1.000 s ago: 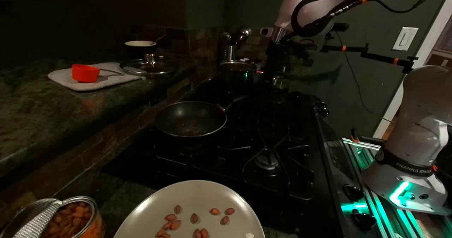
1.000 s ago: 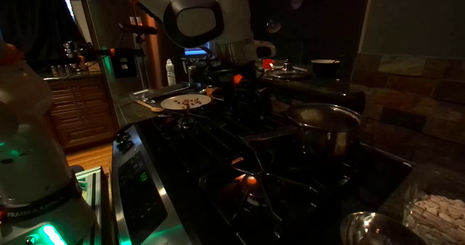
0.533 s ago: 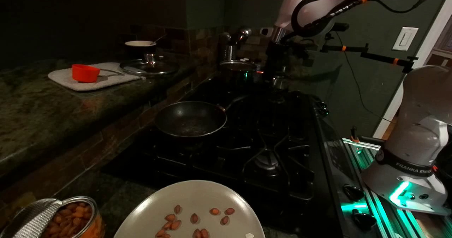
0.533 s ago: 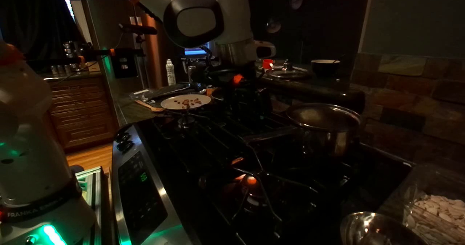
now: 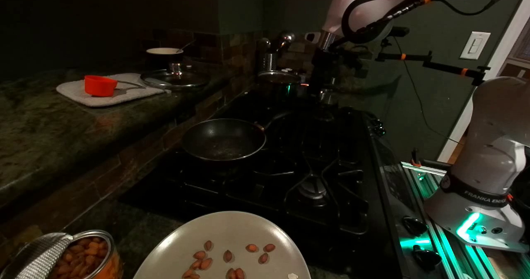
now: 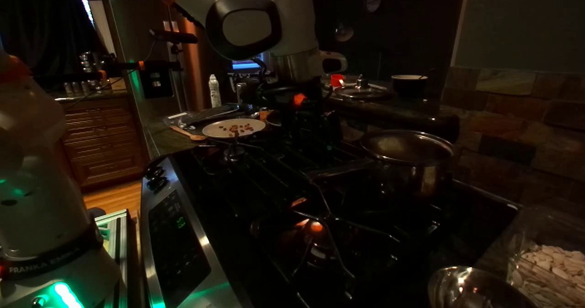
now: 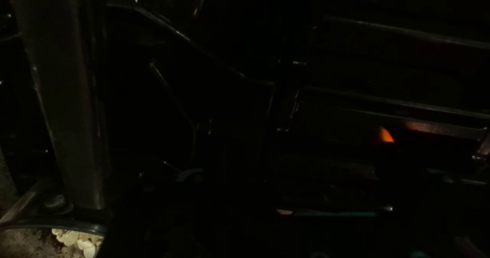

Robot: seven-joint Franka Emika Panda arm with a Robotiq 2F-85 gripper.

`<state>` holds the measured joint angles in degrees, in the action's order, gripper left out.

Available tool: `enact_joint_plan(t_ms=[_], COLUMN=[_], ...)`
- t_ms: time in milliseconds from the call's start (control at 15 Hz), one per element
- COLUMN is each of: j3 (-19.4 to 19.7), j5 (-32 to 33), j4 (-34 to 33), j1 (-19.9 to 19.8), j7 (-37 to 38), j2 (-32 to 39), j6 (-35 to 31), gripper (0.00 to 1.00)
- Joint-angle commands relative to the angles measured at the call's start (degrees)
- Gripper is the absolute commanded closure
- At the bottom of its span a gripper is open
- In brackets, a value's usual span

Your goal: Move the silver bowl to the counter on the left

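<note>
The silver bowl shows in an exterior view at the bottom right corner, partly cut off by the frame. It is beside the stove's near end and a clear container of pale pieces. The counter is the raised mottled stone top along the left in an exterior view; its edge also shows behind the steel pot. My gripper points down over the stove, well apart from the bowl. It is also a dark shape in an exterior view. Darkness hides its fingers, also in the wrist view. No bowl shows in it.
A black frying pan and a steel pot with a long handle stand on the stove grates. A white dish of nuts and an almond jar sit before the stove. A red cup and a lid lie on the counter.
</note>
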<state>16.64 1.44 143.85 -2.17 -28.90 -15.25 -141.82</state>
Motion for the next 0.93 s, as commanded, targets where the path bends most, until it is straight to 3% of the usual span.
enact_joint_plan(t_ms=[0, 333, 467, 867], j3=[-1.13, -0.53, -1.14, 0.75], j5=[-0.43, -1.76, 2.93, 3.21], j4=[-0.03, -1.11, -2.46, -9.75], j1=[-1.1, -1.56, -5.18, -11.54], j7=[-0.26, -0.17, 5.31, 11.5], j2=[0.06, -0.88, -1.32, 1.13], j6=[0.08, 3.08, 3.01, 7.16], gripper=[0.0, 0.0, 0.0, 0.0])
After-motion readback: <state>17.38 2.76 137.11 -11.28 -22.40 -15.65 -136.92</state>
